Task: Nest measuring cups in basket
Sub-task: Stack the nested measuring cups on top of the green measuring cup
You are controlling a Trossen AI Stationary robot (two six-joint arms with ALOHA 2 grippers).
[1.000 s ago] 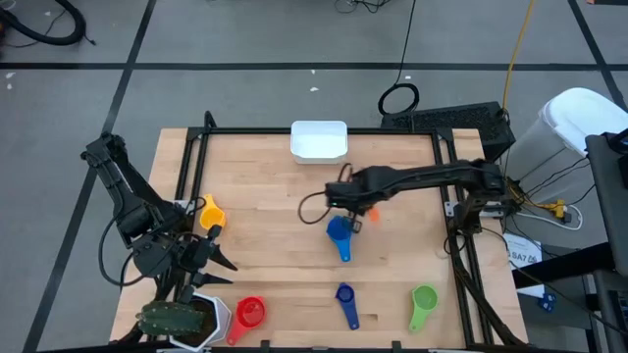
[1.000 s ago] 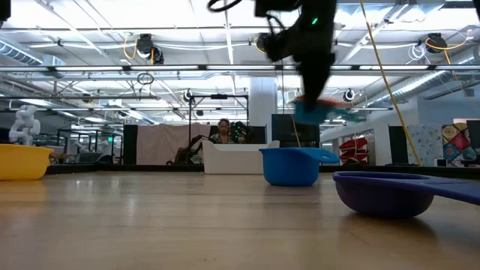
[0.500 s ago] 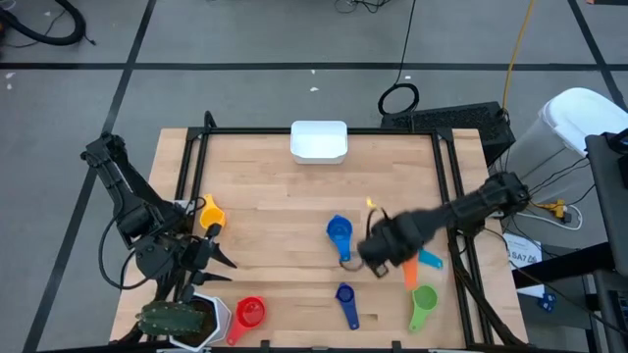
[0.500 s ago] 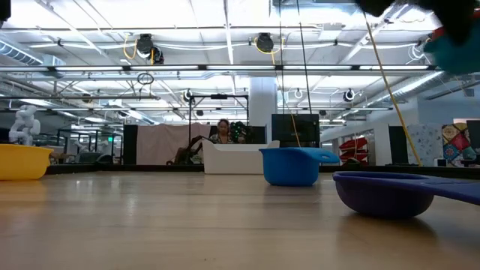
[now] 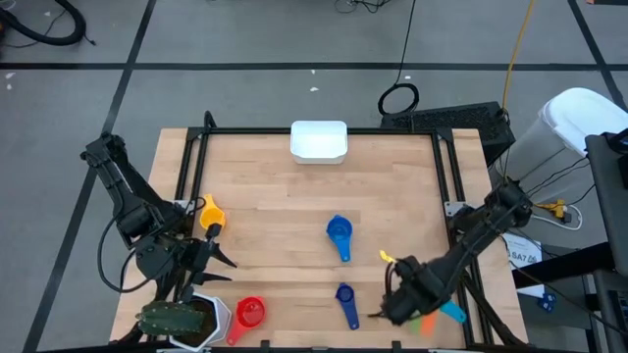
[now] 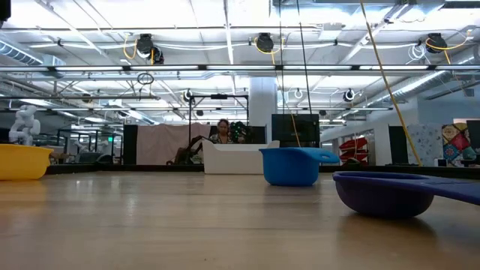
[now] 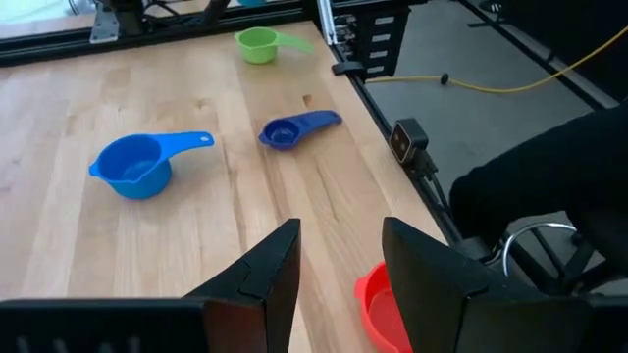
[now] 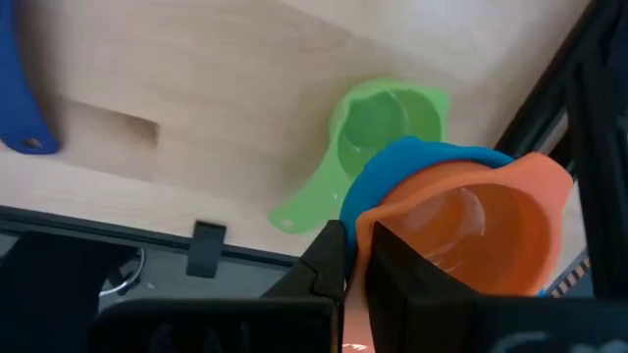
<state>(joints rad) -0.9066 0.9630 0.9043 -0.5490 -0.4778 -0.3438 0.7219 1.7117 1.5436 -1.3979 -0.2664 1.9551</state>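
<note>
My right gripper (image 5: 404,294) (image 8: 361,240) hovers at the table's near right corner, shut on an orange cup (image 8: 481,221) that is nested in a light-blue cup (image 8: 407,167). The green cup (image 8: 378,127) lies on the table right below them. A blue cup (image 5: 339,233) (image 6: 292,165) and a dark-blue cup (image 5: 344,299) (image 6: 382,191) stand mid-table, a yellow cup (image 5: 210,212) at the left and a red cup (image 5: 249,314) near the front. The white basket (image 5: 319,141) sits at the far edge. My left gripper (image 5: 211,257) (image 7: 339,265) waits open at the near left. My right gripper pinches the orange cup at its near rim, by the handle (image 8: 355,319), which shows between the two fingers. The light-blue cup wraps round the orange one, its handle (image 5: 451,314) sticking out toward the right edge. Both are lifted clear, tilted, above the green cup.
A white hexagonal pot with a green plant (image 5: 182,319) stands at the near left corner beside the red cup. A black frame rail (image 5: 459,206) runs along the right edge close to my right arm. Bare wood lies between the basket and the blue cup.
My right gripper has swung from mid-table, just above the blue cup, toward the near right corner, carrying the orange and light-blue cups along. It has left the low view and now hangs over the green cup. The cups on the table have stayed put.
</note>
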